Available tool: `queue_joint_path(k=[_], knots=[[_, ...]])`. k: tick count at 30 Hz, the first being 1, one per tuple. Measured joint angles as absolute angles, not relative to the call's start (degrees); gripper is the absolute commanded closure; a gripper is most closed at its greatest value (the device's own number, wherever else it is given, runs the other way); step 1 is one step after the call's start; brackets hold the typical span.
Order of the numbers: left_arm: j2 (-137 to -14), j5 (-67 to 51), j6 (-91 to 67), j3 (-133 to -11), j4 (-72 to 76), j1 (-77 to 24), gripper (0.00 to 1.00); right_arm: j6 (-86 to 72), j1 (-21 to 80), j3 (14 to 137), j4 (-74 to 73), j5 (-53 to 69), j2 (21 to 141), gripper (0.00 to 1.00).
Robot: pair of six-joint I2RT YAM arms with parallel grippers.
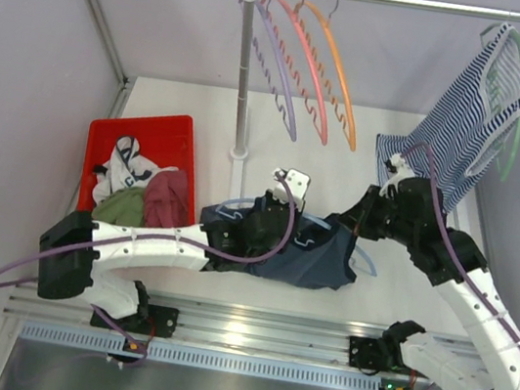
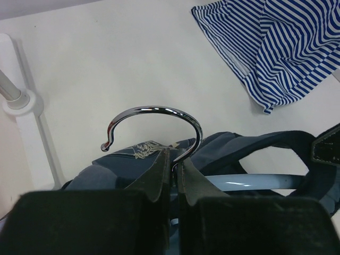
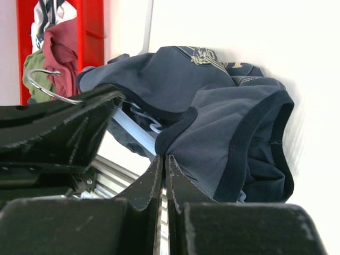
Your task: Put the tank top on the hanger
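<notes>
Hanging crumpled, the tank top point(image 1: 315, 255) — slate-blue, navy-trimmed — bunches over the hanger point(image 2: 249, 183).

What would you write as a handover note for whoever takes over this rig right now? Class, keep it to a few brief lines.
Left pincer: shut on the metal hook stem of the hanger.
Right pincer: shut at the navy trim of the tank top, seemingly pinching it.
Where: both things are held up together above the table, between the two arms.
Done: the hanger sits partly inside the tank top, which is bunched over it.
Left: probably spread the straps onto the hanger's shoulders.
</notes>
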State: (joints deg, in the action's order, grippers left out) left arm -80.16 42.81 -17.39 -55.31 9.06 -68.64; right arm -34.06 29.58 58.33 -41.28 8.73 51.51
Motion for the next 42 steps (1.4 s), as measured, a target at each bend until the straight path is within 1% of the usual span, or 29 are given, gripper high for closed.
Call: queue_joint_path(k=[1, 2, 3, 4, 5, 6, 7, 8, 10, 12, 15, 21, 27, 28, 31, 32, 33, 35, 39, 40, 42], knots=[[-80.4, 42.7, -17.5, -55.4, 9.1, -68.7, 1.00, -34.0, 29.8, 58.9, -41.3, 8.7, 52.1, 1.00], [-80.7, 42.5, -17.6, -55.4, 9.1, -68.9, 1.00, -34.0, 30.0, 59.3, -41.2, 8.7, 52.7, 0.96], [-80.9, 42.3, -17.7, -55.4, 9.1, -69.0, 1.00, -34.0, 30.2, 59.8, -41.2, 8.7, 53.2, 0.88], [-81.0, 42.2, -17.8, -55.4, 9.0, -69.0, 1.00, -33.7, 30.3, 60.1, -41.2, 8.7, 53.7, 0.78], [-81.1, 41.8, -17.8, -55.4, 9.0, -69.1, 1.00, -33.3, 30.4, 60.3, -41.1, 8.7, 53.9, 0.58], [-81.1, 41.4, -17.8, -55.4, 9.0, -69.1, 1.00, -32.9, 30.4, 60.4, -41.1, 8.6, 53.9, 0.49], [-81.1, 41.1, -17.8, -55.4, 9.0, -69.1, 1.00, -32.0, 30.4, 60.4, -41.1, 8.4, 53.6, 0.42], [-81.1, 40.8, -17.8, -55.5, 9.0, -69.1, 1.00, -30.8, 30.4, 60.4, -41.1, 8.3, 53.3, 0.34], [-81.0, 39.5, -17.6, -55.5, 9.0, -69.1, 1.00, -28.8, 30.4, 60.4, -41.1, 8.2, 52.1, 0.30], [-80.7, 37.7, -17.3, -55.5, 8.7, -69.1, 1.00, -26.3, 30.4, 60.4, -41.0, 8.2, 50.1, 0.30], [-79.3, 34.9, -17.0, -55.5, 7.6, -69.1, 1.00, -21.9, 30.4, 60.4, -41.0, 8.8, 47.0, 0.32], [-75.2, 30.6, -16.1, -56.8, 4.4, -69.1, 1.00, -14.0, 30.5, 58.7, -40.9, 13.4, 41.5, 0.34], [-73.5, 27.2, -15.0, -59.4, 2.4, -69.0, 1.00, -10.9, 31.6, 54.6, -41.2, 18.5, 40.6, 0.35], [-73.5, 26.7, -15.0, -59.6, 2.3, -69.0, 1.00, -10.5, 32.3, 54.2, -41.2, 18.5, 40.8, 0.37], [-73.5, 25.7, -14.8, -59.9, 1.8, -69.0, 1.00, -9.9, 34.6, 54.0, -41.6, 18.4, 41.1, 0.46], [-73.5, 25.3, -14.8, -60.1, 1.7, -69.0, 1.00, -9.8, 35.4, 54.0, -41.6, 18.3, 41.1, 0.55], [-73.5, 25.0, -14.8, -60.2, 1.5, -69.0, 1.00, -9.6, 36.3, 54.0, -41.6, 17.8, 41.1, 0.57], [-73.5, 24.6, -14.7, -60.9, 1.1, -69.0, 1.00, -9.6, 37.8, 54.0, -41.6, 16.9, 41.1, 0.61], [-73.5, 23.6, -14.5, -62.1, 0.8, -68.9, 1.00, -9.7, 39.9, 53.8, -41.6, 14.7, 40.9, 0.60], [-73.5, 23.4, -14.4, -62.4, 0.6, -68.9, 1.00, -9.8, 40.2, 53.6, -41.6, 14.4, 40.8, 0.65], [-73.5, 23.2, -14.3, -62.9, 0.1, -68.9, 1.00, -10.1, 40.8, 53.2, -41.7, 13.3, 40.3, 0.69]])
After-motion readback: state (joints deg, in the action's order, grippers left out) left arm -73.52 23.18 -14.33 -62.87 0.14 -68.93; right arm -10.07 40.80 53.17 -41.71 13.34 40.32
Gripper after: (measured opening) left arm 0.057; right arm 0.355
